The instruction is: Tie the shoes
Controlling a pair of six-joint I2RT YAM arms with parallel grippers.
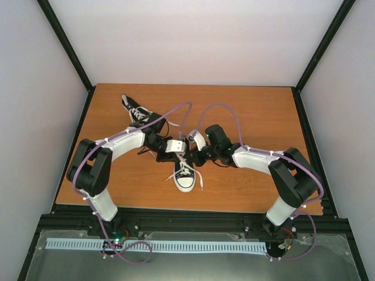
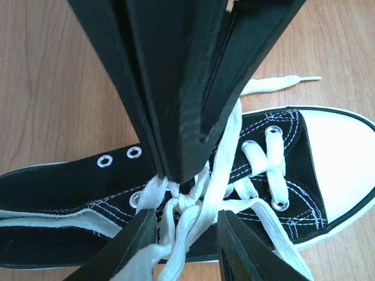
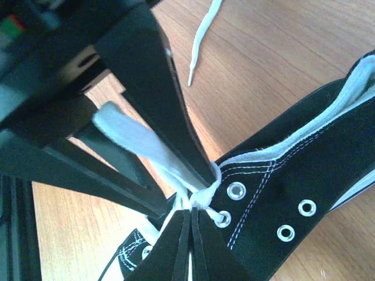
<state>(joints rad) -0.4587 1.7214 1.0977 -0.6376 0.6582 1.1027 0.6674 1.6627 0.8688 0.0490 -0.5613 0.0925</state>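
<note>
Top external: near shoe (image 1: 184,177) lies mid-table (image 1: 252,181), long axis front to back, toe toward the arm bases; second shoe (image 1: 136,110) sits back left. Left wrist: left gripper (image 2: 186,219) narrowly parted, laces (image 2: 275,170) running between. Right wrist: right gripper (image 3: 190,219) clamped on laces at the knot.

This is a robotics lab work cell, not a lived-in room. A wood-grain tabletop (image 1: 258,187) is boxed in on three sides by plain white panels (image 1: 199,41) held in black frame struts (image 1: 65,44). The left arm (image 1: 108,158) and right arm (image 1: 275,167), white and black with exposed joints, are bolted to a black rail (image 1: 193,225) at the near edge. Each trails a loose purple cable (image 1: 225,108). A slotted white cable duct (image 1: 176,246) runs across the bare metal base (image 1: 328,257) in front of the rail.
</note>
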